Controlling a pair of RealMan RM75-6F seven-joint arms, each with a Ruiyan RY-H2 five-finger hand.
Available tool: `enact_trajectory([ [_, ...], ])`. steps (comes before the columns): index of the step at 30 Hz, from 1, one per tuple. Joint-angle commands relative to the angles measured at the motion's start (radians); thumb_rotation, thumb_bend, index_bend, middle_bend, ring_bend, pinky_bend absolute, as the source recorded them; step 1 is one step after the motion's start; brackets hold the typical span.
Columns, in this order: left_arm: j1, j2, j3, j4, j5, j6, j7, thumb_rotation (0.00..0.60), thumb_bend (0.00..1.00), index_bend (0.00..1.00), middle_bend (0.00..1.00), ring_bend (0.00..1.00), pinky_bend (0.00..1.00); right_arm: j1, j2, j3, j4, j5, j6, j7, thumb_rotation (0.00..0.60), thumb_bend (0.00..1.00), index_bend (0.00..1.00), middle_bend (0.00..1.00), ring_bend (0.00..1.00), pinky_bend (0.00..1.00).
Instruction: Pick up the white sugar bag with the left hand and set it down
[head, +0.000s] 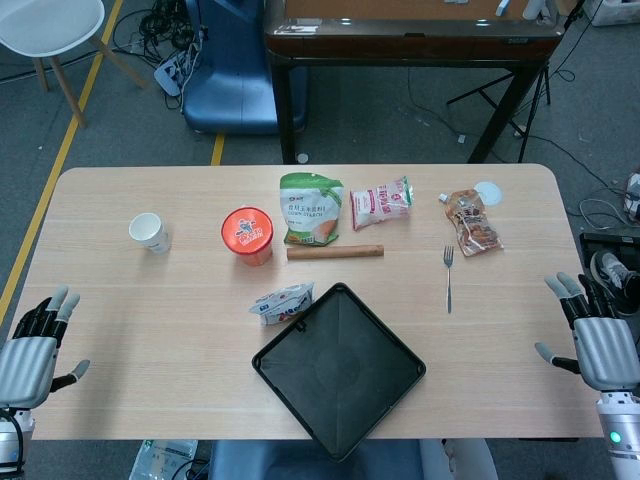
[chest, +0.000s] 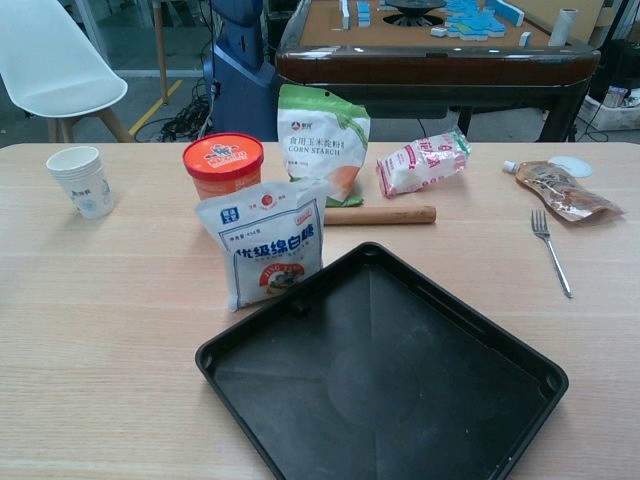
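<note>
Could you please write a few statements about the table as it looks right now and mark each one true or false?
1. The white sugar bag stands upright beside the black tray. True.
2. The left hand grips the sugar bag. False: it is open at the table's edge, far from it.
3. The fork lies inside the tray. False: it lies on the table, apart from the tray.
4. The paper cup stands upright. True.
5. The right hand holds nothing. True.

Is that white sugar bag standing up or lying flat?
Standing upright. The white sugar bag shows its printed front to the chest view, base on the table, beside the black tray.
</note>
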Motion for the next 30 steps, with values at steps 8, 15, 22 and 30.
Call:
enact_trajectory([
  [8, -0.001, -0.002, -0.001, 0.004, 0.003, 0.001, -0.012, 0.6, 0.17, 0.04, 0.02, 0.06, 0.1, 0.003, 0.003, 0.004, 0.002, 0.002, 0.0, 0.005, 0.6, 0.11, 0.01, 0.12, 0.04, 0.07],
  [15, -0.029, 0.0, -0.009, 0.032, -0.002, -0.048, -0.121, 0.6, 0.17, 0.04, 0.02, 0.07, 0.1, 0.0, 0.04, 0.032, -0.02, 0.002, 0.041, 0.012, 0.6, 0.11, 0.01, 0.12, 0.04, 0.07],
  [22, -0.091, -0.014, -0.025, 0.075, 0.018, -0.118, -0.239, 0.6, 0.17, 0.05, 0.02, 0.09, 0.1, -0.001, 0.088, 0.069, -0.058, 0.015, 0.076, 0.002, 0.6, 0.11, 0.01, 0.12, 0.04, 0.07],
  [30, -0.22, -0.065, -0.033, 0.141, 0.044, -0.291, -0.46, 0.6, 0.17, 0.05, 0.05, 0.13, 0.11, 0.002, 0.128, 0.079, -0.107, 0.023, 0.077, -0.024, 0.6, 0.11, 0.01, 0.12, 0.04, 0.07],
])
